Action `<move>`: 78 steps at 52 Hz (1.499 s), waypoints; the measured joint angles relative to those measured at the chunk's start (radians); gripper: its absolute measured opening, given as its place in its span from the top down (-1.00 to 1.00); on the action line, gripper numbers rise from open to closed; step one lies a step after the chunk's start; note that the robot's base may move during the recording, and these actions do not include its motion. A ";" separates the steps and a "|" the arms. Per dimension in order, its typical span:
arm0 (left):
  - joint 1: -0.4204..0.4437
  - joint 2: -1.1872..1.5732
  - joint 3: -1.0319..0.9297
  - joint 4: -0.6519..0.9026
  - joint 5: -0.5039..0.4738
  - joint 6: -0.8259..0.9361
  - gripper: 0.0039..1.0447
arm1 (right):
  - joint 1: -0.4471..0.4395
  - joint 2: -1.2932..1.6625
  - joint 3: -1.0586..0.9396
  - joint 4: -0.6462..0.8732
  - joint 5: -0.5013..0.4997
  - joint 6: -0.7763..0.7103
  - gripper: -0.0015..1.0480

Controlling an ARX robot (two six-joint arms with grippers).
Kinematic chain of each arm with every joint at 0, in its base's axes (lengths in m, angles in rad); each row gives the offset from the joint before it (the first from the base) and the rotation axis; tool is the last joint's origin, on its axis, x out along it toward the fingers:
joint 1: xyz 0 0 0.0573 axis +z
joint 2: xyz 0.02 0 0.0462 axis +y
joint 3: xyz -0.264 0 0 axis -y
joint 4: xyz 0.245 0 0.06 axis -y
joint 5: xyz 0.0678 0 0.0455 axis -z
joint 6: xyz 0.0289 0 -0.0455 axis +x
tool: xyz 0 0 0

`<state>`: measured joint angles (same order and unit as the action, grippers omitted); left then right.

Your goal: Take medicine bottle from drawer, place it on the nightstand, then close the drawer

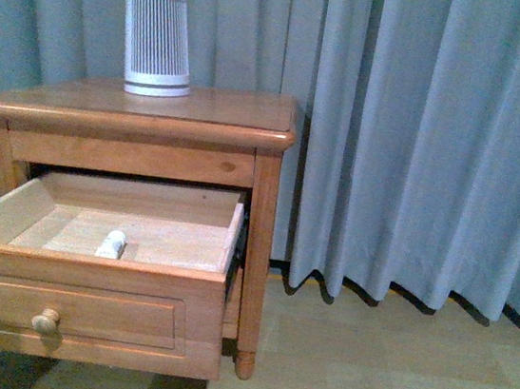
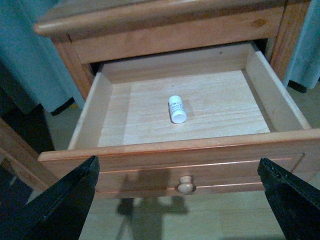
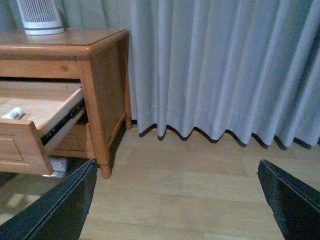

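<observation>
Okay, left gripper (image 2: 177, 161): jaws spread wide, nothing between the two black fingers (image 2: 65, 200). It hangs in front of the drawer (image 2: 90, 117) and looks down into it. No contact with the wood is visible.

The drawer is pulled well out. The round wooden knob (image 2: 186, 186) on its front panel sits between the fingers in the left wrist view.

The medicine bottle (image 2: 177, 109) lies on its side on the pale drawer floor, roughly mid-width and clear of all four walls. One round end points toward the drawer front.

Right gripper (image 3: 176, 162): also wide open and empty. It is off to the nightstand's (image 1: 233, 109) right side, over the wood-pattern floor (image 3: 200, 190), facing the grey-blue curtain (image 3: 225, 65). It is well apart from the drawer; only the bottle's tip shows at the edge of that view.

Neither arm appears in the front view.

On the nightstand top, a white tapered cylinder with dark vertical slats (image 1: 155, 42) stands upright, toward the back left corner. The curtain hangs behind and beside the nightstand and reaches the floor.
</observation>
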<state>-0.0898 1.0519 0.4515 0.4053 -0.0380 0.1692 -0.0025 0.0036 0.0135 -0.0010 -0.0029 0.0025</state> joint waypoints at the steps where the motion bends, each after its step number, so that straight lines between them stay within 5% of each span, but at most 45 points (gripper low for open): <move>1: 0.000 -0.039 -0.006 -0.027 -0.005 0.005 -0.87 | 0.000 0.000 0.000 0.000 0.000 0.000 -0.86; 10: -0.072 -0.450 -0.084 -0.319 -0.118 0.021 -0.87 | 0.000 0.000 0.000 0.000 0.000 0.000 -0.86; 20: -0.266 -0.768 -0.189 -0.563 -0.343 -0.090 -0.87 | 0.000 0.000 0.000 0.000 0.000 0.000 -0.86; 27: -0.267 -0.922 -0.356 -0.372 -0.304 -0.143 -0.38 | 0.000 0.000 0.000 0.000 0.001 0.000 -0.87; 43: -0.082 -1.004 -0.407 -0.391 -0.125 -0.161 0.74 | 0.000 0.000 0.000 0.000 0.000 0.000 -0.86; 46: -0.013 -1.035 -0.433 -0.401 -0.023 -0.161 0.95 | 0.000 0.000 0.000 0.000 0.000 0.000 -0.86; 51: 0.073 -1.042 -0.441 -0.406 0.020 -0.164 0.95 | 0.000 0.000 0.000 0.000 0.000 0.000 -0.86; 65: 0.084 -1.046 -0.441 -0.406 0.035 -0.164 0.95 | 0.000 0.000 0.000 0.000 0.000 0.000 -0.86; 78: 0.084 -1.046 -0.441 -0.406 0.039 -0.166 -0.01 | 0.000 0.000 0.000 0.000 0.006 0.000 -0.87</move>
<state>-0.0059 0.0055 0.0101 -0.0006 0.0010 0.0029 -0.0021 0.0036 0.0135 -0.0010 0.0032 0.0029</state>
